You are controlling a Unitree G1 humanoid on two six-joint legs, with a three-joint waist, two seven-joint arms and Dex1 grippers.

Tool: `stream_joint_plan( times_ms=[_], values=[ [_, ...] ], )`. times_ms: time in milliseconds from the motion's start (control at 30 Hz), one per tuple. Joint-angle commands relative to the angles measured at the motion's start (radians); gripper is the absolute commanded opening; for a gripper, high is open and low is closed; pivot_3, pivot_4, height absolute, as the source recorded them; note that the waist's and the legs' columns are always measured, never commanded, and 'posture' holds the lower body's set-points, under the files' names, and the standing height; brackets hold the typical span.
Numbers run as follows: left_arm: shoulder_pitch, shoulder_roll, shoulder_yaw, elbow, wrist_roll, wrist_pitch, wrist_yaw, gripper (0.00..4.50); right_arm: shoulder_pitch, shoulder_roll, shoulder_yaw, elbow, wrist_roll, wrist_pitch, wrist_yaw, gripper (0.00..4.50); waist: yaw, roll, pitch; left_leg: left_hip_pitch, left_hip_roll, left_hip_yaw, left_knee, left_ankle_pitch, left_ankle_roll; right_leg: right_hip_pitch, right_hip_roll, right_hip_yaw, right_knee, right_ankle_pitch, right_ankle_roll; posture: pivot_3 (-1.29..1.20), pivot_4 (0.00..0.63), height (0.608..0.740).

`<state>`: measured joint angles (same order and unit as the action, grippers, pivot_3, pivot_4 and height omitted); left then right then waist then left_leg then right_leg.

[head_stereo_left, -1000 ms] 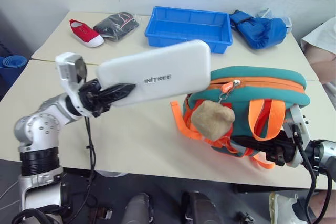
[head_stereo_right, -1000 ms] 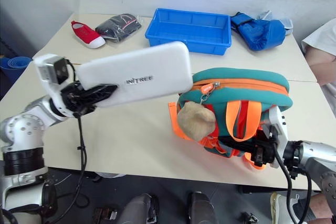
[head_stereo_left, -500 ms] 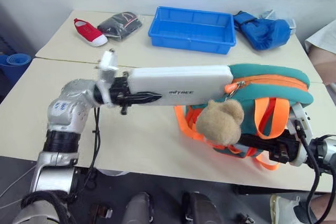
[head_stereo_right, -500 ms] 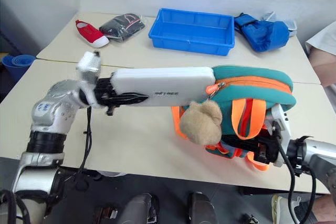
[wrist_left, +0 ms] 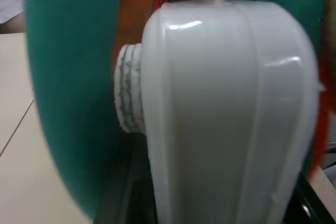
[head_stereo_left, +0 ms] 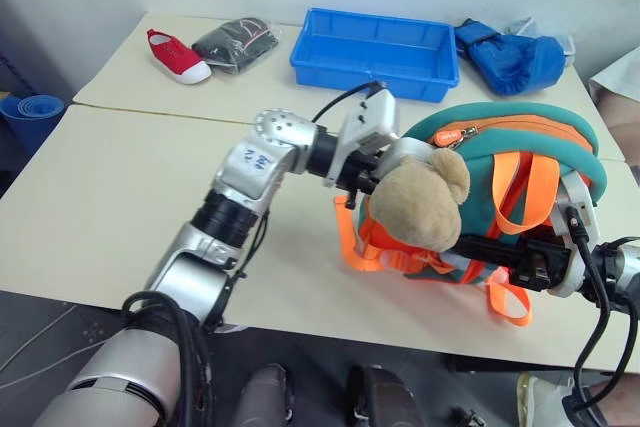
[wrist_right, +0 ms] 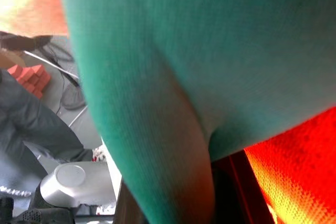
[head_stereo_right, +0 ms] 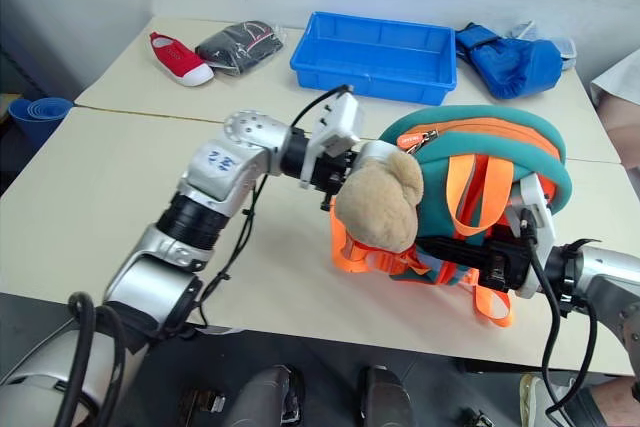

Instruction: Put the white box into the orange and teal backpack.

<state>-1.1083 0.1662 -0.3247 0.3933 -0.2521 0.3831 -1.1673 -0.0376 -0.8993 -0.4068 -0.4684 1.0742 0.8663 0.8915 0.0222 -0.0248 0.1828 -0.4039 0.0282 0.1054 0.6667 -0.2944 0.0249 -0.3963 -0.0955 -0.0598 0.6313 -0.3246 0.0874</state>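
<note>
The orange and teal backpack [head_stereo_left: 505,125] stands tilted on the table at the right, its tan plush bear [head_stereo_left: 422,202] facing me. My left gripper [head_stereo_left: 380,167] reaches across to the backpack's left side, shut on the white box [wrist_left: 226,108]. The box's far end goes in between the teal walls of the backpack. From the head views only a sliver of the white box [head_stereo_left: 398,151] shows behind the bear. My right gripper [head_stereo_left: 480,249] is shut on the backpack's lower front among the orange straps [head_stereo_left: 500,292].
At the back of the table lie a blue plastic tray [head_stereo_left: 375,52], a red shoe [head_stereo_left: 178,55], a dark bundle [head_stereo_left: 235,44] and a pair of blue boxing gloves. A person's sleeve [head_stereo_left: 622,75] shows at the right edge. A blue roll [head_stereo_left: 30,112] lies off the table's left.
My left arm swung to the right and carried the white box into the backpack, where most of it is now hidden. The backpack tipped more upright. The right gripper kept its hold.
</note>
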Motion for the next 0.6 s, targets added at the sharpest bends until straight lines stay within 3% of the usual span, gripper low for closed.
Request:
stream_joint_plan(
  times_ms=[33, 100, 233, 400, 600],
  values=[
    [-0.021, -0.065, -0.012, 0.047, 0.020, -0.133, -0.024, 1.30, -0.019, 0.017, -0.001, -0.041, -0.002, -0.027, -0.029, 0.02, -0.001, 0.000, 0.000, 0.000, 0.000, 0.000, 0.000, 0.000, 0.000, 0.000, 0.000, 0.000, 0.000, 0.000, 0.000, 0.00, 0.150, 0.740],
    [-0.032, -0.085, 0.026, 0.080, 0.001, -0.123, -0.020, 1.30, -0.009, 0.027, -0.002, -0.049, -0.007, -0.035, -0.041, 0.02, 0.001, 0.000, 0.000, 0.001, 0.000, -0.001, 0.000, 0.000, -0.001, 0.000, 0.000, -0.001, 0.001, 0.000, 0.000, 0.00, 0.150, 0.740],
    [-0.036, -0.082, 0.093, 0.072, -0.047, -0.062, -0.034, 2.60, 0.017, 0.048, 0.001, -0.065, -0.021, -0.053, -0.062, 0.00, 0.002, 0.000, 0.000, -0.001, 0.000, -0.002, 0.000, 0.001, 0.000, 0.000, -0.001, -0.002, 0.000, 0.000, 0.000, 0.00, 0.150, 0.740],
    [-0.003, 0.013, 0.150, 0.086, -0.075, -0.129, -0.163, 4.02, 0.029, 0.072, 0.002, -0.080, -0.029, -0.064, -0.089, 0.00, -0.006, 0.001, 0.000, -0.001, 0.000, -0.002, 0.000, 0.001, -0.001, 0.000, 0.000, -0.002, 0.000, 0.000, 0.000, 0.00, 0.150, 0.740],
    [0.048, 0.173, 0.213, 0.090, -0.139, -0.208, -0.413, 4.02, 0.035, 0.088, 0.014, -0.079, -0.048, -0.074, -0.096, 0.00, -0.018, 0.001, 0.000, 0.000, 0.001, -0.003, 0.000, 0.002, -0.002, 0.000, 0.000, -0.003, 0.003, 0.000, -0.001, 0.00, 0.150, 0.740]
  ],
)
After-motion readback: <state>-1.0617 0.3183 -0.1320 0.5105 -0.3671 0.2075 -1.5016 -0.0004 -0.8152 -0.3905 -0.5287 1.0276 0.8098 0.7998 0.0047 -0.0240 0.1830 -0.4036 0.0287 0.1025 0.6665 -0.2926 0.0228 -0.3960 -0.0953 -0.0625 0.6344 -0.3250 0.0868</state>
